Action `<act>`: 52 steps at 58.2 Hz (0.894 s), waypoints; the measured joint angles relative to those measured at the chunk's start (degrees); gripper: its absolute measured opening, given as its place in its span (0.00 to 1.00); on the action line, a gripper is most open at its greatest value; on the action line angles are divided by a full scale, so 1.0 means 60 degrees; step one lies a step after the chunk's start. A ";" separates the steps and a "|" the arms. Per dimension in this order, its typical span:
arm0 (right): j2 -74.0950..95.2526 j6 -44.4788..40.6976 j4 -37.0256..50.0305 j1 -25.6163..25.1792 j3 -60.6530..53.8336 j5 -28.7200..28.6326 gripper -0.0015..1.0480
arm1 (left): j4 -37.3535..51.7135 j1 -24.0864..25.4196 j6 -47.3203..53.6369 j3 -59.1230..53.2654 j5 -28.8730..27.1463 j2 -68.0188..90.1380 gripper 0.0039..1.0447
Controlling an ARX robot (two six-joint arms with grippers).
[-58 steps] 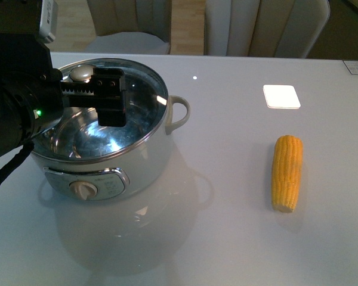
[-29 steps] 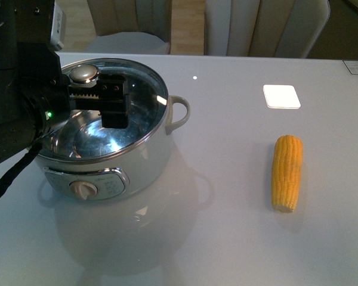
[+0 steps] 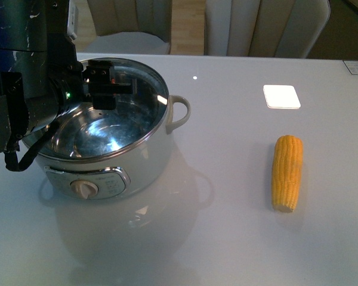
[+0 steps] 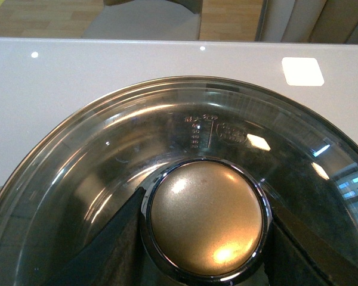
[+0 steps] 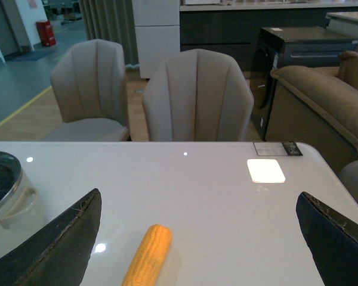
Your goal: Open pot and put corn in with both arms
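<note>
The cream-white pot (image 3: pixel 149 170) stands at the left of the table, its dial panel facing me and its glass lid (image 3: pixel 140 98) resting on the rim. My left gripper (image 3: pixel 104 89) hangs over the lid and hides the knob in the front view. In the left wrist view the left gripper (image 4: pixel 206 238) is shut on the round golden lid knob (image 4: pixel 206 217), a black finger (image 4: pixel 104 253) pressed to each side. The corn (image 3: pixel 286 173) lies on the table to the right, apart from the pot. My right gripper (image 5: pixel 198 194) hovers open above the table, with the corn (image 5: pixel 148 256) below it.
A bright white square patch (image 3: pixel 281 96) shows on the table beyond the corn. Upholstered chairs (image 3: pixel 262 27) stand behind the far edge. A small label (image 3: pixel 357 67) sits at the far right corner. The pot's loop handle (image 3: pixel 179 113) sticks out toward the corn.
My left arm has moved forward and to the right over the lid, and its gripper now covers the knob that showed before. The lid, pot and corn have not moved.
</note>
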 joint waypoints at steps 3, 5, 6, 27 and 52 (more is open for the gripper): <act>-0.0004 0.0000 0.0000 0.0000 0.0000 0.0000 0.92 | 0.0000 0.0000 0.0011 0.0047 -0.0018 0.0040 0.43; 0.0000 0.0000 0.0000 0.0000 0.0000 0.0000 0.92 | 0.0000 -0.0004 0.0011 0.0077 -0.0018 0.0066 0.43; 0.0000 0.0000 0.0000 0.0000 0.0000 0.0000 0.92 | 0.0000 -0.0004 0.0011 0.0087 -0.0018 0.0073 0.43; 0.0000 0.0000 -0.0004 0.0000 0.0000 0.0000 0.92 | -0.0011 -0.0058 0.0040 -0.0025 -0.0164 -0.0146 0.43; 0.0000 0.0000 0.0000 0.0000 0.0000 0.0000 0.92 | -0.0980 0.0208 0.0095 -0.0441 -0.0302 -0.2550 0.43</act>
